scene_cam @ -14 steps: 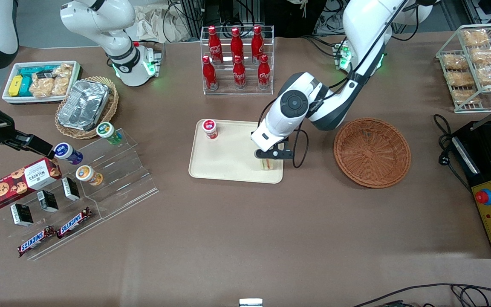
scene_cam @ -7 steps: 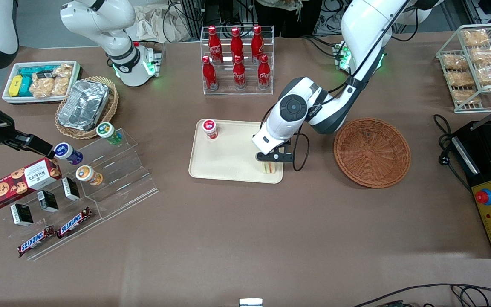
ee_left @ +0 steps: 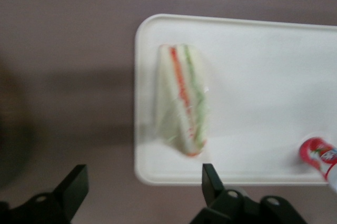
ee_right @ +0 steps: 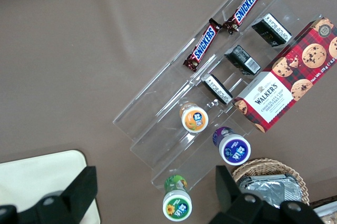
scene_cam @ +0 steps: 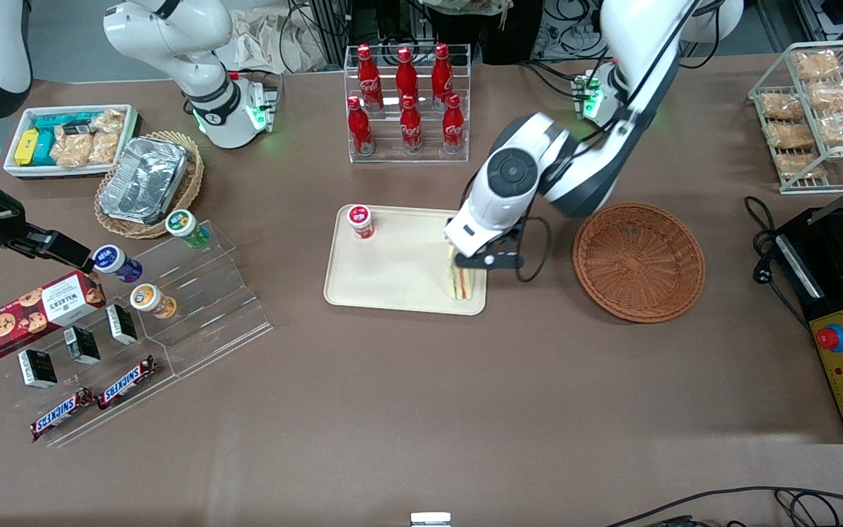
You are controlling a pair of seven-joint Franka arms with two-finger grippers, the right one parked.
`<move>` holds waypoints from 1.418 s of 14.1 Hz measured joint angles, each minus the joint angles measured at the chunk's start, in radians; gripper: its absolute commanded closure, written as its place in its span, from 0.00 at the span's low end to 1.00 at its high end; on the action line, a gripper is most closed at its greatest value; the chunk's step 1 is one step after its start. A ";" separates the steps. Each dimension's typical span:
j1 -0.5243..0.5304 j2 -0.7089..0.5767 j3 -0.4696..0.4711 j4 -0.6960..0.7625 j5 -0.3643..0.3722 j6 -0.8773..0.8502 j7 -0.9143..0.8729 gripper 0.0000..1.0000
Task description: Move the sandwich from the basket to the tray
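The wrapped triangular sandwich (scene_cam: 459, 282) (ee_left: 181, 100) lies on the cream tray (scene_cam: 392, 282) (ee_left: 253, 76), in the corner nearest the front camera on the basket's side. My left gripper (scene_cam: 474, 258) (ee_left: 143, 177) hangs open above that corner, with nothing between its dark fingers (ee_left: 209, 179), and it stands clear of the sandwich. Beside the tray, toward the working arm's end of the table, the reddish-brown wicker basket (scene_cam: 639, 261) holds nothing.
A red-lidded cup (scene_cam: 360, 221) (ee_left: 318, 155) stands on the tray's corner farthest from the sandwich. A rack of cola bottles (scene_cam: 407, 102) stands farther from the front camera. An acrylic snack stand (scene_cam: 173, 293) lies toward the parked arm's end. A wire pastry rack (scene_cam: 820, 110) and a black machine (scene_cam: 842, 322) flank the basket.
The gripper has let go of the sandwich, risen and drawn away from the front camera. The sandwich stays on the tray and more of it shows.
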 measured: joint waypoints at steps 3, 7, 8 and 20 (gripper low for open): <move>0.002 -0.136 0.070 0.001 0.000 -0.158 0.103 0.01; 0.004 -0.263 0.210 0.022 -0.003 -0.275 0.280 0.01; 0.005 -0.288 0.251 0.032 -0.004 -0.300 0.319 0.01; 0.007 -0.352 0.669 0.115 -0.154 -0.424 0.433 0.00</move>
